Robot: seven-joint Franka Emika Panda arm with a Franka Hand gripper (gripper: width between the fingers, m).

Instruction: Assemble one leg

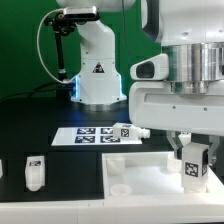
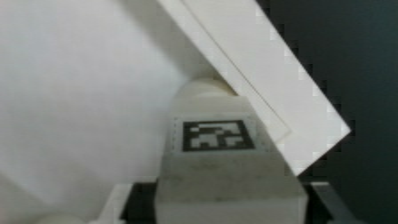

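Leg, tagged, looks light, rigid and smooth; the hand is clamped across its flat sides.

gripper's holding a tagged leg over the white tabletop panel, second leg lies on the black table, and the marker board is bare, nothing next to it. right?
Not quite. The marker board isn't alone: the exterior view shows another white tagged leg at its end on that view's right. The rest holds: the gripper holds a leg over the white tabletop, and one leg lies on the black table.
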